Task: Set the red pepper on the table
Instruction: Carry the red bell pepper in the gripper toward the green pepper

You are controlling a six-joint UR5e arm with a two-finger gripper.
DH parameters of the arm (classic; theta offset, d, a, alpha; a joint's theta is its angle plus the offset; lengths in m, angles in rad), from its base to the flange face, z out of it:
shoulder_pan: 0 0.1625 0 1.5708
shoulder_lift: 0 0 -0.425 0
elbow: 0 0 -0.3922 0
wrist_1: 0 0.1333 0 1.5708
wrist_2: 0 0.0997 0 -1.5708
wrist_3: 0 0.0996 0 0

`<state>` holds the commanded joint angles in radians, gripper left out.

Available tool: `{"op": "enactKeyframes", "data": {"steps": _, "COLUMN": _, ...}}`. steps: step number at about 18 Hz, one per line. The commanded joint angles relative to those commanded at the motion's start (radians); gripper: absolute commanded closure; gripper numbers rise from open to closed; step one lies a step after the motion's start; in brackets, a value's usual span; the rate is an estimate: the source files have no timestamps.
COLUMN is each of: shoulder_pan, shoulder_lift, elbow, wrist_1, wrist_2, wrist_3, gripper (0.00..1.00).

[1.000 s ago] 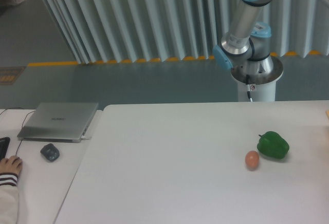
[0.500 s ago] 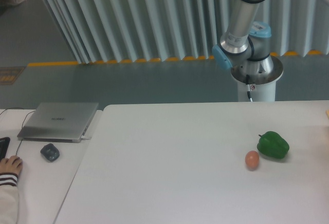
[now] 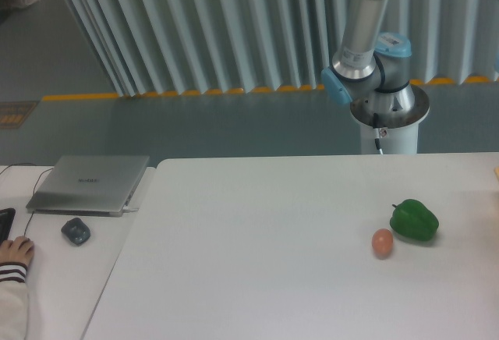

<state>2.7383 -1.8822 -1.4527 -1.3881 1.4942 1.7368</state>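
Backed by a pale corrugated wall [image 3: 234, 20] over grey floor [image 3: 195, 125] with a yellow stripe [image 3: 156, 94]. At left, a white desk [image 3: 58, 278] with closed laptop [image 3: 90, 184] and mouse [image 3: 76, 231].

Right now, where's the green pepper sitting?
The green pepper sits on the right side of the white table, just right of and slightly behind the small egg.

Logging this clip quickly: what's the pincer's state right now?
Pincer: not in view; only the arm's base and lower links show, so open, closed or holding cannot be told.
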Motion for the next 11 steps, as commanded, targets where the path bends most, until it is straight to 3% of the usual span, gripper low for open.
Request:
{"op": "enactKeyframes", "data": {"steps": 5, "shoulder_pan": -0.087, "shoulder_lift": 0.006, "elbow": 0.012, "wrist_1": -0.019, "wrist_2": -0.006, "wrist_3": -0.173, "gripper": 0.46}}
{"op": "enactKeyframes", "data": {"steps": 11, "shoulder_pan": -0.204, "shoulder_lift": -0.006, "elbow": 0.011, "wrist_1": 0.009, "wrist_2": -0.031, "wrist_3": -0.388, "gripper": 0.46}}
